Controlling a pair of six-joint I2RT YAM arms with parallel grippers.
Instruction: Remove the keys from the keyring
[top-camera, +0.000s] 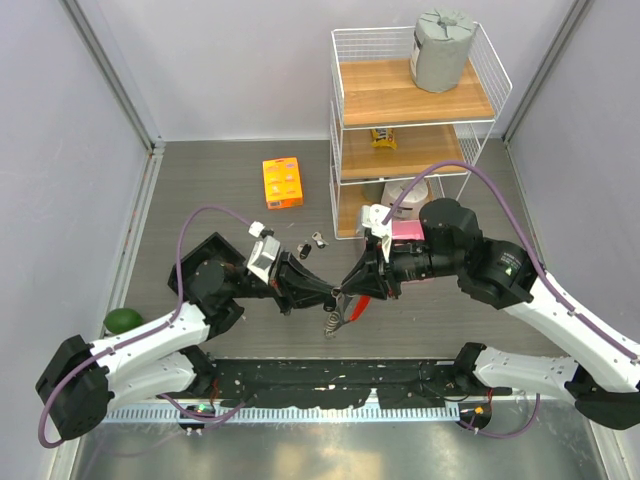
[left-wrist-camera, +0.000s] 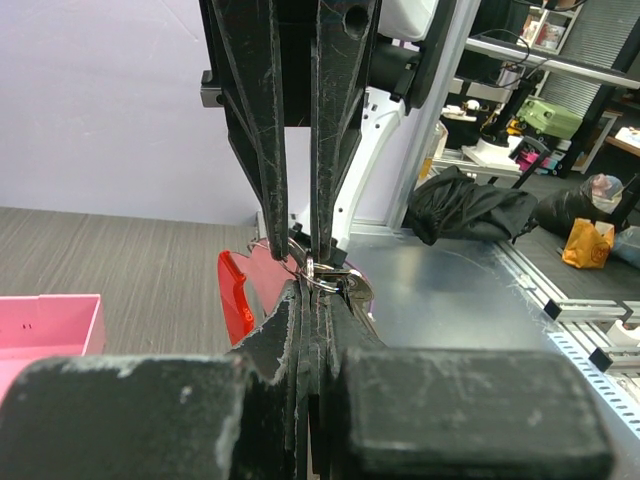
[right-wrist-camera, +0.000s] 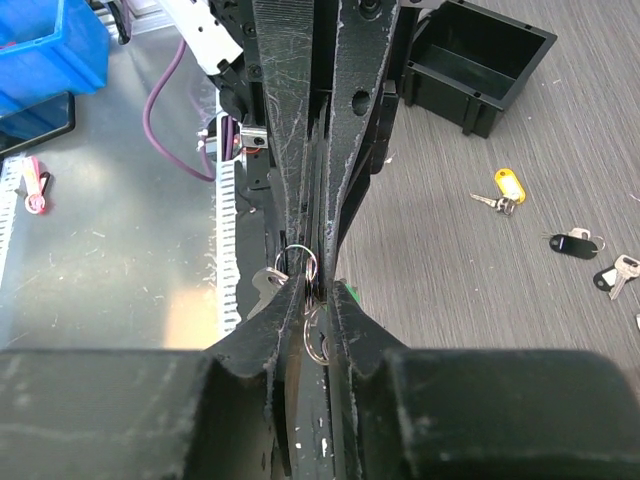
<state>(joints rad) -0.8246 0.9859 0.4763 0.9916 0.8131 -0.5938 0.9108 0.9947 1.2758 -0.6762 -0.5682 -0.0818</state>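
keyring (right-wrist-camera: 298, 266) is being clamped by left claw (left-wrist-camera: 312, 300) and right claw (right-wrist-camera: 315, 300); loose keys (right-wrist-camera: 572, 243) are lying on counter (right-wrist-camera: 480, 300), one is hanging attached.

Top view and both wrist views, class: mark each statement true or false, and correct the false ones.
1. The left gripper and the right gripper are both shut on the keyring. True.
2. The orange box sits on the wire rack. False: it lies on the table, left of the rack.
3. Loose keys lie on the table. True.
4. The grey roll stands on the rack's bottom shelf. False: it stands on the top shelf.
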